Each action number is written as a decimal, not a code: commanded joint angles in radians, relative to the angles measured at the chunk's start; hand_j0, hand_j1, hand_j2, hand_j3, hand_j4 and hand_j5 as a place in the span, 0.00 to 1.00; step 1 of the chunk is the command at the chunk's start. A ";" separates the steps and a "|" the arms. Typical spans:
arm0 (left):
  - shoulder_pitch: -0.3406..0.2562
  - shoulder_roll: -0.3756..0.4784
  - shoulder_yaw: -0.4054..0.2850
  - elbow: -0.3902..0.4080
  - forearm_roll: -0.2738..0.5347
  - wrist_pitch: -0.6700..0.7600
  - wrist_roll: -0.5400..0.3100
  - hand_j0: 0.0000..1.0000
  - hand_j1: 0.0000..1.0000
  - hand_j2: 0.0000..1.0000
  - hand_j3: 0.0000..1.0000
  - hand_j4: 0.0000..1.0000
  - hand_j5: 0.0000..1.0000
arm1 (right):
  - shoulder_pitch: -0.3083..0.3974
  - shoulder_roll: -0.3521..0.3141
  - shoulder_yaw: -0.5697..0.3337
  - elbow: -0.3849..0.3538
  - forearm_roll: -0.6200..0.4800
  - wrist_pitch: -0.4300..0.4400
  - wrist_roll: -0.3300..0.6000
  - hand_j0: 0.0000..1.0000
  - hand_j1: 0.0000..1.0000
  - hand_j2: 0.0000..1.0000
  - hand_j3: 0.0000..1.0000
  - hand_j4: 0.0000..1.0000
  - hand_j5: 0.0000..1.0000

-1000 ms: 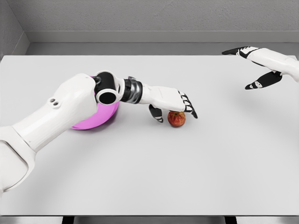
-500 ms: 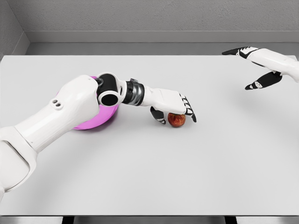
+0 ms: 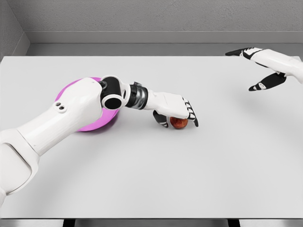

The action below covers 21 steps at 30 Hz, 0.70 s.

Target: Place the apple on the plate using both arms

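Nothing of the task is finished yet: the apple (image 3: 178, 123) sits on the white table (image 3: 213, 161), just right of the frame's centre, and the pink plate (image 3: 102, 120) at centre left holds nothing that I can see, though my own forearm covers most of it. What remains is to close on the fruit, lift it, carry it leftward over the rim and set it down.

My left hand (image 3: 174, 111) lies palm-down right over the apple. My fingers (image 3: 191, 115) drape across its top and far side, their dark tips pointing toward the lower right of the frame, while my thumb (image 3: 160, 119) curls down on the fruit's left flank. So the apple is bracketed between thumb and fingers, tucked under my palm, with only its lower red face showing. I judge the grip to be half-formed: the digits are curled around it, but from this angle I cannot tell whether they actually press on the skin or merely cage it, and it rests on the table.

My right hand (image 3: 260, 71) hangs in the upper right of the frame, well apart from the fruit, fingers spread and holding nothing.
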 commanded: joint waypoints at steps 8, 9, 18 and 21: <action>0.000 0.000 -0.001 0.000 -0.014 0.002 0.000 0.76 0.76 0.76 0.76 0.76 0.76 | 0.000 -0.003 0.000 0.001 -0.007 0.003 0.000 1.00 1.00 1.00 1.00 1.00 1.00; 0.000 0.000 -0.001 -0.002 -0.014 0.002 0.000 0.76 0.76 0.76 0.76 0.76 0.76 | 0.000 -0.001 0.000 0.001 -0.007 0.003 0.000 1.00 1.00 1.00 1.00 1.00 1.00; 0.000 0.000 -0.001 -0.006 -0.014 0.002 0.000 0.64 0.64 0.64 0.64 0.64 0.64 | 0.002 -0.001 0.000 0.002 -0.008 0.003 0.000 1.00 1.00 1.00 1.00 1.00 1.00; 0.000 0.002 -0.001 -0.006 -0.014 0.002 0.000 0.58 0.58 0.58 0.58 0.58 0.58 | 0.000 -0.003 0.000 0.002 -0.008 0.003 0.000 1.00 1.00 1.00 1.00 1.00 1.00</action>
